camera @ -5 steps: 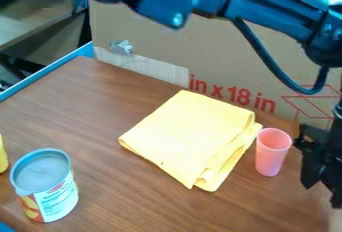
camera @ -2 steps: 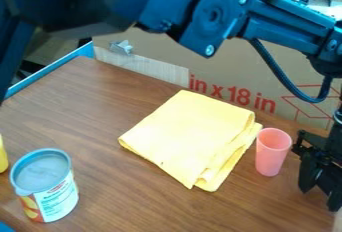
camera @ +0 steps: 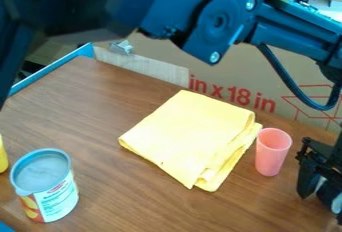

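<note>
At the right edge of the camera view hangs the black gripper (camera: 323, 199), open, its fingers pointing down. A pink cup (camera: 272, 152) stands upright just left of it, with a gap between them. A folded yellow cloth (camera: 188, 137) lies flat in the middle of the table, its right corner beside the cup. At the lower left stands a can (camera: 45, 186) with a blue rim and a white, red and yellow label. Part of a yellow object (camera: 3, 155) shows at the left edge.
The brown wooden table (camera: 100, 111) is bordered by a cardboard wall (camera: 153, 53) at the back and a blue edge (camera: 50, 68) at the upper left. Large blue-black arm links cross the top of the view.
The arm's links have moved down and to the right across the top. The gripper has shifted slightly right. The cup, cloth and can have stayed in place.
</note>
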Robot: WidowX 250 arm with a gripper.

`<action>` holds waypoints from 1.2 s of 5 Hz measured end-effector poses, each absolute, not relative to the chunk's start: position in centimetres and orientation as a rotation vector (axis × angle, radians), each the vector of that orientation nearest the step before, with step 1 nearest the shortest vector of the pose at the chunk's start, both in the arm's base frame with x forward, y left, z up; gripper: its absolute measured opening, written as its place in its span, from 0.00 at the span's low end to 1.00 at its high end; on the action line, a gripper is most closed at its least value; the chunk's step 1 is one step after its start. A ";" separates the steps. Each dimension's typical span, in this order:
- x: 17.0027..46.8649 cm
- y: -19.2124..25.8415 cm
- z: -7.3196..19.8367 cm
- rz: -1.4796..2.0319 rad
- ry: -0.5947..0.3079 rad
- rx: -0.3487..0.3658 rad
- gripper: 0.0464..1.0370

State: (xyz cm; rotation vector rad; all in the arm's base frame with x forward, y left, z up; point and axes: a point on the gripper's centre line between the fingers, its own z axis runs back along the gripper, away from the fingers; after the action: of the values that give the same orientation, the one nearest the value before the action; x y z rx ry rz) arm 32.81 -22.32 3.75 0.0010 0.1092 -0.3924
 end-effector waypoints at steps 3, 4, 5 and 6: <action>30.6 -22.4 4.4 -0.423 0.109 0.025 0.96; 28.2 -22.4 10.3 -0.411 -0.027 0.011 0.96; 23.0 -20.8 14.1 -0.355 -0.064 0.064 0.96; 19.0 -18.5 14.6 -0.296 -0.029 0.111 0.96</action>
State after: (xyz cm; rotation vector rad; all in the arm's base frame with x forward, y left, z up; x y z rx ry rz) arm 18.97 -18.49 14.63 0.1111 -0.0290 -0.2956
